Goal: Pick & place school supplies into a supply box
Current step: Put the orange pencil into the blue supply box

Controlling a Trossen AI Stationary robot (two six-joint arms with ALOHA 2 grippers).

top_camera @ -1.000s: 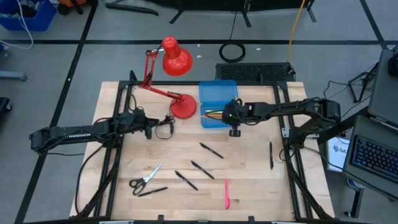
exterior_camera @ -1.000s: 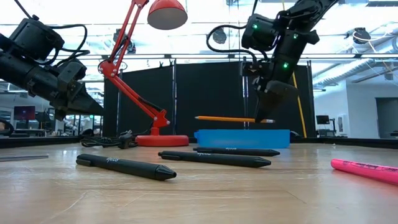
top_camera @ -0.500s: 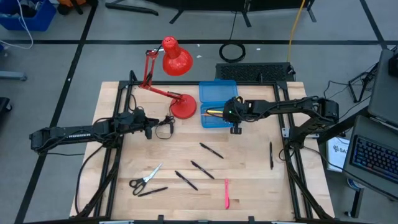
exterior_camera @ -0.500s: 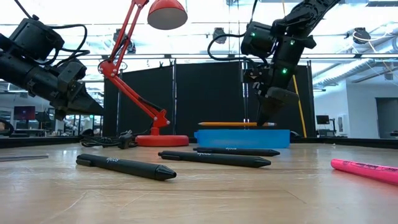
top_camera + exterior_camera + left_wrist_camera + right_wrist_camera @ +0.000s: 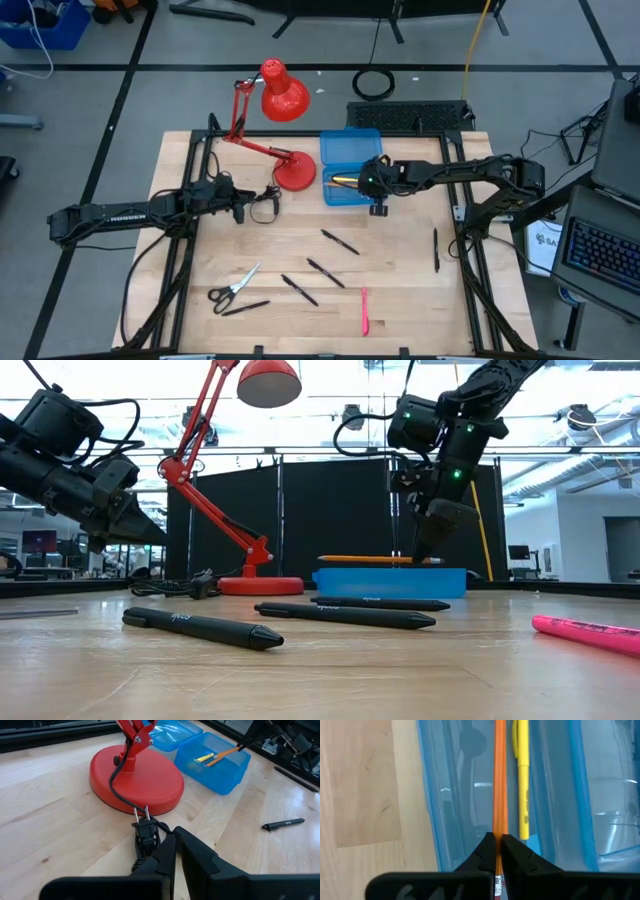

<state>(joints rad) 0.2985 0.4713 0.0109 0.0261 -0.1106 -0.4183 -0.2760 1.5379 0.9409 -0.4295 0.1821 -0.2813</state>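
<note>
The blue supply box (image 5: 350,160) lies open by the red lamp's base, and a yellow marker (image 5: 522,780) lies inside it. My right gripper (image 5: 373,184) stands over the box's right end (image 5: 425,552), shut on the orange pencil (image 5: 372,559), which hangs just above the box rim (image 5: 390,572). Several black pens (image 5: 325,271), the pink pen (image 5: 365,310) and the scissors (image 5: 233,286) lie flat on the near half of the table. My left gripper (image 5: 174,854) hovers shut left of the lamp base, touching nothing. My right gripper pinches the orange pencil between its two fingers near the pencil's right end (image 5: 499,831). The fingers (image 5: 428,540) come from above, pointing down, across the pencil. The pencil is lifted clear and about level, reaching leftward along the open box beside the yellow marker.
The red desk lamp stands on its round base (image 5: 295,172) just left of the box, its head (image 5: 283,92) beyond the far edge. Its black plug and cord (image 5: 145,832) lie in front of my left gripper. One more black pen (image 5: 436,248) lies near the table's right edge.
My right gripper has come down a little over the box, still shut on the pencil. The pencil has sunk from well above the box to just over its rim, staying level. In the last half second it has barely moved.
</note>
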